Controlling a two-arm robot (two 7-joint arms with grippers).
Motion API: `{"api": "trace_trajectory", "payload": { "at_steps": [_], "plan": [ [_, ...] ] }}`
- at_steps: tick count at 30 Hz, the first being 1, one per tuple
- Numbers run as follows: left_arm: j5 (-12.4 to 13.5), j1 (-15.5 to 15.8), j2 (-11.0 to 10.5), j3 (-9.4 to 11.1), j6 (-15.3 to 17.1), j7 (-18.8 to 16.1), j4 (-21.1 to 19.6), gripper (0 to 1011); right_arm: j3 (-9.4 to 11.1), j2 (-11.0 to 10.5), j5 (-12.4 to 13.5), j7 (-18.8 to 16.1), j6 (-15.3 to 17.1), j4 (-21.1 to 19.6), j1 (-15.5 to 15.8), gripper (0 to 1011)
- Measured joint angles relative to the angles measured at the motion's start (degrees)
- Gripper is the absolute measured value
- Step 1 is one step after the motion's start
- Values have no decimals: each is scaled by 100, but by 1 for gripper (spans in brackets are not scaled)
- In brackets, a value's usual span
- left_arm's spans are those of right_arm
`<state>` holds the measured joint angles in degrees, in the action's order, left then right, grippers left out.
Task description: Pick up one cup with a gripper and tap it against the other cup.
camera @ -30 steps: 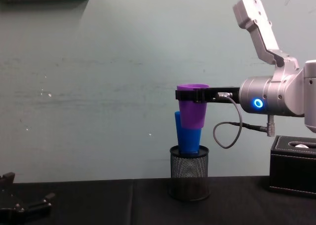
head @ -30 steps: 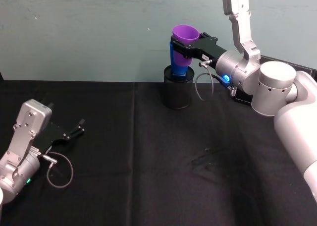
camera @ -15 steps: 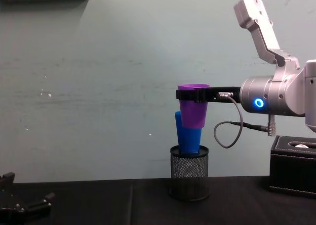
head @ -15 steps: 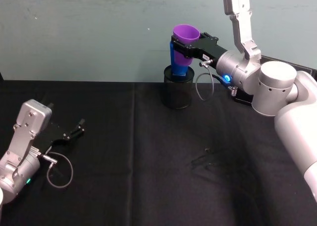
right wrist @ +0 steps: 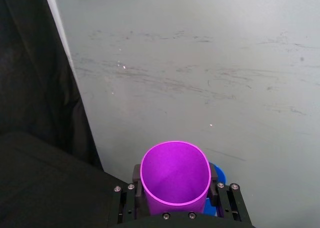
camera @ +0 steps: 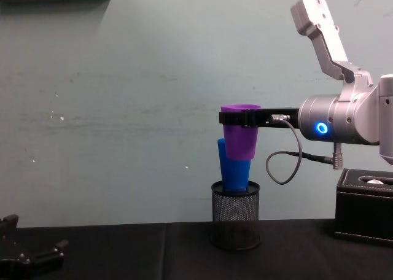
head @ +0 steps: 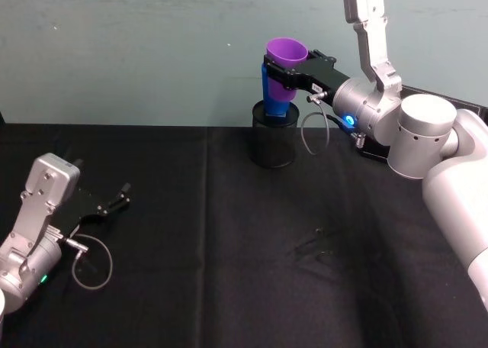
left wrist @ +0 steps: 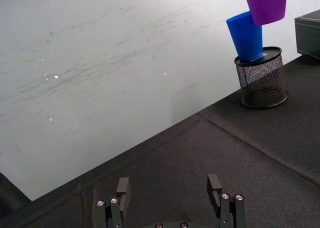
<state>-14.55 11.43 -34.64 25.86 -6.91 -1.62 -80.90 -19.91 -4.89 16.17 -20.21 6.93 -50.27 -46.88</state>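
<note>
Beside blue cup (camera: pixel 234 174), jaws clamping purple cup (camera: pixel 239 139)

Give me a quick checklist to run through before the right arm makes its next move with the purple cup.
1. Right tool clamped on purple cup just below its rim: ok.
2. Purple cup upright, mouth up: ok.
3. Blue cup standing on the upturned mesh holder: ok.
4. Cups touching: cannot tell; they overlap in the chest view.
5. Left tool open, low over the table, far from both cups: ok.
</note>
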Motion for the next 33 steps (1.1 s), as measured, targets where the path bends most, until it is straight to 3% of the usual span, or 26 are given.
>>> {"api": "trace_trajectory", "payload": {
  "at_steps": [33],
  "plan": [
    [0,0,0,0,0,0,0,1011,0,0,0,-1,-2,2,-1,728]
  ]
}}
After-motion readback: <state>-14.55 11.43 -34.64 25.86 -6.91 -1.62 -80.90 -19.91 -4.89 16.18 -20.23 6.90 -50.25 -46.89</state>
